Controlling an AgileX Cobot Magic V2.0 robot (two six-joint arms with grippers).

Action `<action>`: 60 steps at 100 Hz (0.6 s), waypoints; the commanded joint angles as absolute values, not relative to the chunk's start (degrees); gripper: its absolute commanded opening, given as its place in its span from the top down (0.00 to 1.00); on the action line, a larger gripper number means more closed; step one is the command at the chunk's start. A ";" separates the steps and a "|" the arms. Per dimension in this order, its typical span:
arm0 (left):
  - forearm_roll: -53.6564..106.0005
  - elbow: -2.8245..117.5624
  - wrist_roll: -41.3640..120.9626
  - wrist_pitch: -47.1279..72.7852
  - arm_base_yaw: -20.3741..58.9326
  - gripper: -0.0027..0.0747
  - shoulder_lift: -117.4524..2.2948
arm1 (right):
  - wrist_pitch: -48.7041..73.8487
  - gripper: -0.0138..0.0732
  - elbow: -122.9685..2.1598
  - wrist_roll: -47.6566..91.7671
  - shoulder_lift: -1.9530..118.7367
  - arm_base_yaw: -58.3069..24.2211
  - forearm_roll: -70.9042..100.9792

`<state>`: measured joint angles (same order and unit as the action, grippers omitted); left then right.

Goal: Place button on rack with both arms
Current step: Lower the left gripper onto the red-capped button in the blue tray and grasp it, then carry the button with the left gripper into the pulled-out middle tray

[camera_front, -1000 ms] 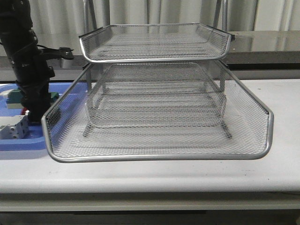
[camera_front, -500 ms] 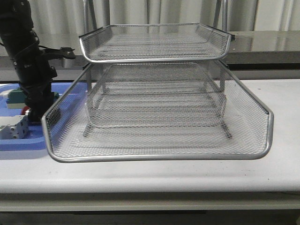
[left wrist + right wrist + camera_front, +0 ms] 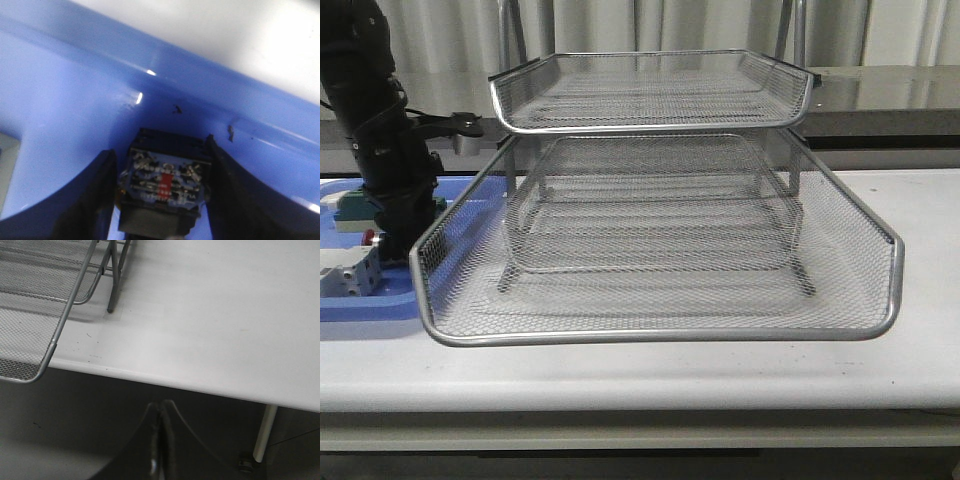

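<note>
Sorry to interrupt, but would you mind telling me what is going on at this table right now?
The left arm is down over the blue tray beside the rack. Its wrist view shows the left gripper with a finger on each side of the button, rear block facing the camera, above the tray floor. The right gripper is shut and hangs off the table's edge, holding nothing. All rack tiers that can be seen look empty.

A flat blue plastic tray [image 3: 360, 305] lies at the left end of the white table [image 3: 650, 375]. In the tray are a green-and-beige block [image 3: 348, 208] toward its back and a white terminal block [image 3: 350, 275] nearer its front. Pale pleated curtains [image 3: 650, 25] hang behind, above a grey ledge [image 3: 885, 95].
</note>
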<state>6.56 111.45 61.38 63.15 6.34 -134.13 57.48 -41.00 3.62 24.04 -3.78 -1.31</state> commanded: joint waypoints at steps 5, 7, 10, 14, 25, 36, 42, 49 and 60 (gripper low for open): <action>6.74 113.05 61.41 62.96 6.23 0.83 -129.14 | 53.97 0.92 -42.38 4.05 24.29 -3.51 -1.38; 6.64 113.05 61.41 63.08 6.23 0.85 -128.97 | 53.97 0.92 -42.38 4.05 24.29 -3.51 -1.38; 6.36 113.05 61.41 63.23 6.23 0.87 -128.36 | 53.97 0.92 -42.38 4.05 24.29 -3.51 -1.38; 6.13 113.05 61.27 63.42 6.11 0.89 -127.65 | 53.97 0.92 -42.38 4.05 24.29 -3.51 -1.38; 6.04 113.26 60.19 63.93 5.27 0.92 -124.88 | 53.97 0.92 -42.38 4.05 24.29 -3.51 -1.38; 6.15 113.53 58.18 64.45 3.90 0.92 -121.64 | 53.97 0.92 -42.38 4.05 24.29 -3.51 -1.38; 6.26 113.63 58.03 65.80 3.12 0.92 -120.00 | 53.97 0.92 -42.38 4.05 24.29 -3.51 -1.38; 6.65 113.63 58.03 67.92 2.19 0.92 -118.02 | 53.97 0.92 -42.38 4.05 24.29 -3.51 -1.38; 9.26 113.63 58.03 72.18 0.77 0.92 -115.07 | 53.97 0.92 -42.38 4.05 24.29 -3.51 -1.38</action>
<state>6.19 111.70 58.84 69.26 1.64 -121.01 57.48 -41.00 3.62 24.04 -3.78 -1.31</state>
